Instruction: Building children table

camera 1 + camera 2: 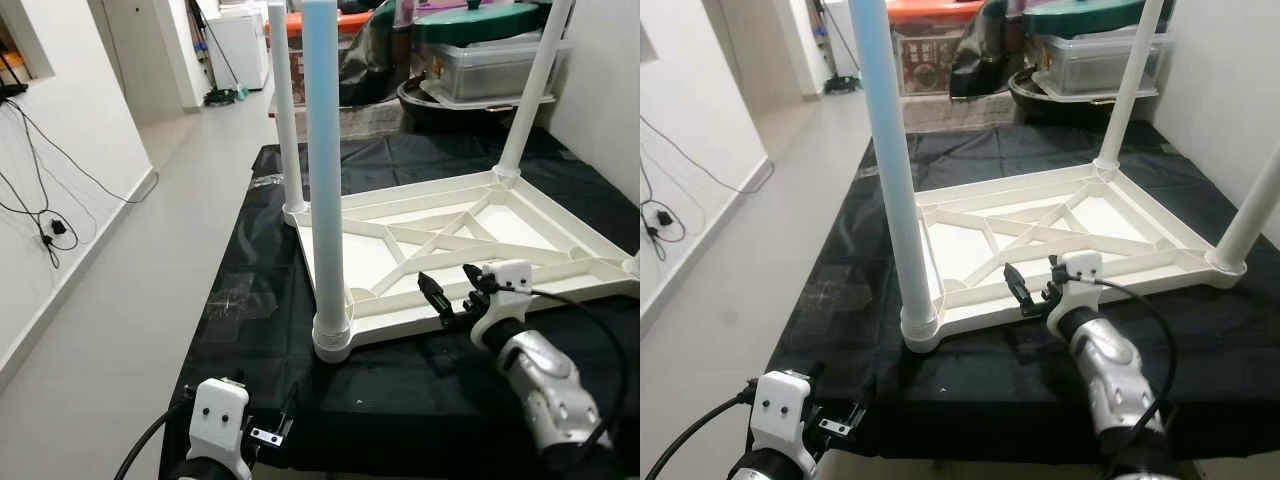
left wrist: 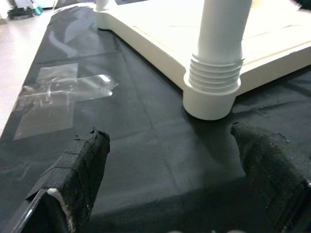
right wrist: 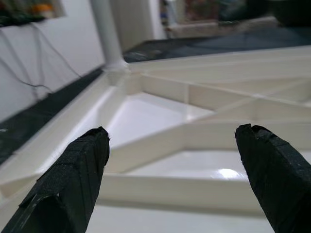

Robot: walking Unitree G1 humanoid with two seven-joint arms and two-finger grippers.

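Because the upturned table top [image 1: 450,250] lies on the black cloth [image 1: 260,330] with legs standing, the right gripper [image 1: 455,295], fingers spread and empty at its near rim, may topple the near leg [image 1: 325,170]; the left gripper [image 2: 180,160], also spread and empty, hovers before that leg.

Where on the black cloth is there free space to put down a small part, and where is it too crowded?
Free: the black cloth along the near edge, between the left gripper and the right gripper, in front of the upturned table top. A crumpled clear plastic sheet lies left of the nearest leg. Crowded: behind the table, with storage boxes.
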